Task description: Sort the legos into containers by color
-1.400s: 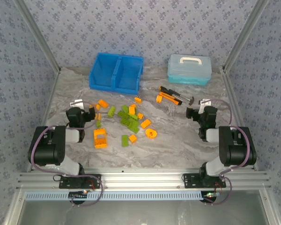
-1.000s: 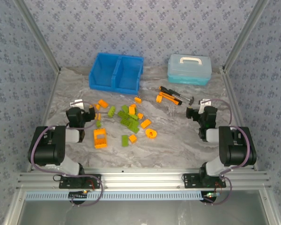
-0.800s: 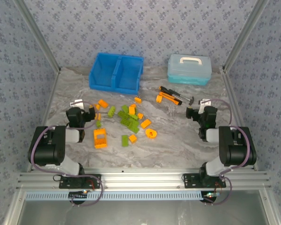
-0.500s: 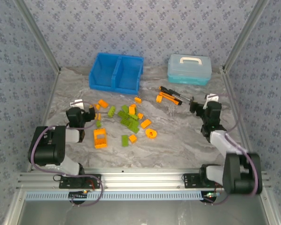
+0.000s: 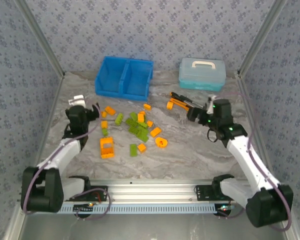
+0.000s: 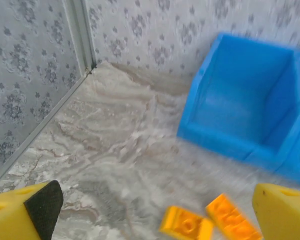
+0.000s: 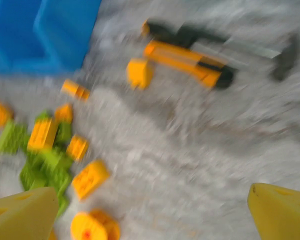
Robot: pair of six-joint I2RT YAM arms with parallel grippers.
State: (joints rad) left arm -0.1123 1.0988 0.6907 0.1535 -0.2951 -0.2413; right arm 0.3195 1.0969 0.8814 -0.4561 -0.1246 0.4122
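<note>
Legos [image 5: 137, 129] are all seen loose on the bench [image 5: 190, 150], containers [image 5: 124, 76] empty, left hand [image 5: 94, 109] and right hand [image 5: 194, 116] wide open, nothing held.

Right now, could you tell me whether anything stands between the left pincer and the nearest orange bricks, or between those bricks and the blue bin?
Nothing visible does. The left pincer is open, the two orange bricks lie on the table just ahead of it, and nothing lies between them and the blue bin.

Bright, even light casts faint shadows; the top view is sharp, the left wrist view slightly soft, and motion blur smears the legos [image 7: 90, 177] in the right wrist view.
</note>
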